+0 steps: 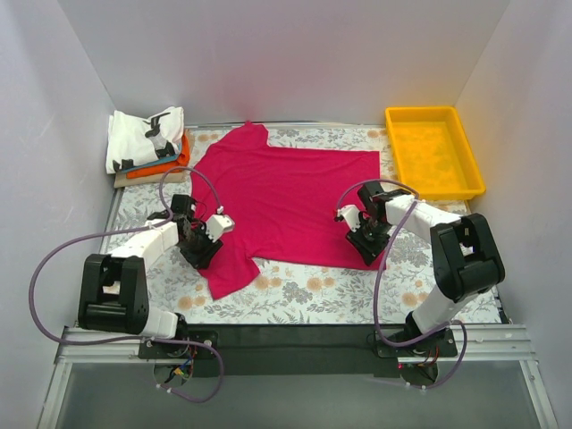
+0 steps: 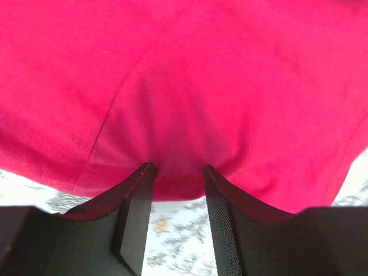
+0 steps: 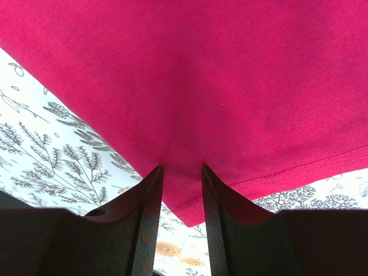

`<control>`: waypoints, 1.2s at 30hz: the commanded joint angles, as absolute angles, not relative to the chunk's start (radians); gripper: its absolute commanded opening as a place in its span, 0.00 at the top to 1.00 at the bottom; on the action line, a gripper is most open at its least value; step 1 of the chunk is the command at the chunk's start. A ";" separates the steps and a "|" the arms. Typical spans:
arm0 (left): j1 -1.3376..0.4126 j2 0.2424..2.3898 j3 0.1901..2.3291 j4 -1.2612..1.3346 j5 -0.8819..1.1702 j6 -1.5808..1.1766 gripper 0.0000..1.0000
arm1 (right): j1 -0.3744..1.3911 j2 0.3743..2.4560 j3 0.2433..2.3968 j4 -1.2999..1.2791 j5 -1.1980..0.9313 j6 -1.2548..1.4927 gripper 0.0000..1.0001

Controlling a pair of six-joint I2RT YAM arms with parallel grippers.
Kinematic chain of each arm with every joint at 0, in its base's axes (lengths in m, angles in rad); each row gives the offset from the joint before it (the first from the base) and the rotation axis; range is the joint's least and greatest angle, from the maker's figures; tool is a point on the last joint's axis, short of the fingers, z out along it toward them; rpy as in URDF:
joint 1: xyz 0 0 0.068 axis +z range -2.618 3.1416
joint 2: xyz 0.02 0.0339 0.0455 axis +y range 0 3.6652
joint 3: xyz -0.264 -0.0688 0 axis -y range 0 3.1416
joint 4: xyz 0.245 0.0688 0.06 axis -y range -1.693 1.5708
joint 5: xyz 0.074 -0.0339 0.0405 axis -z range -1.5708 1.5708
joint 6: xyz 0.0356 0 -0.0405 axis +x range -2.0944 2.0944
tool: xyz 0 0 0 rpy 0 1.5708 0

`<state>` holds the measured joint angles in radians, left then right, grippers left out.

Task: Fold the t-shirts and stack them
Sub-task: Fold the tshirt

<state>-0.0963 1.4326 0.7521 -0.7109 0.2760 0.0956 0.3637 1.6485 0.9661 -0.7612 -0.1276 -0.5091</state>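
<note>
Folding step in hand: plain magenta-red cloth t-shirt spread flat on floral surface. Left gripper and right gripper fingers part open over the shirt's near edge. Next, probably moving both empty grippers to the shirt's far edge.

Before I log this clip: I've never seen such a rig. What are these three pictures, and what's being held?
The top picture looks down from above on two robot arms bolted at the table's near edge. The other two come from cameras on each wrist, looking past that arm's own two fingers. On the flowered table a red shirt lies spread flat; a stack of folded shirts sits far left, a yellow tray far right. The left gripper is part open over the red shirt's near edge by a sleeve; the right gripper is part open over its near corner. Both show cloth lying beneath the parted fingers, not held.
</note>
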 commanded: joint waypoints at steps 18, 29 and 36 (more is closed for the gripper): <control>-0.166 1.376 1.122 -1.083 0.633 0.063 0.51 | 0.333 1.477 1.227 -0.895 -0.238 -0.675 0.48; -0.008 2.000 1.856 -0.517 0.529 -0.518 0.48 | 0.198 2.137 2.047 -0.655 -0.026 -0.448 0.64; -0.002 2.239 2.074 -0.419 0.416 -0.620 0.46 | 0.172 2.364 2.252 -0.485 0.146 -0.367 0.53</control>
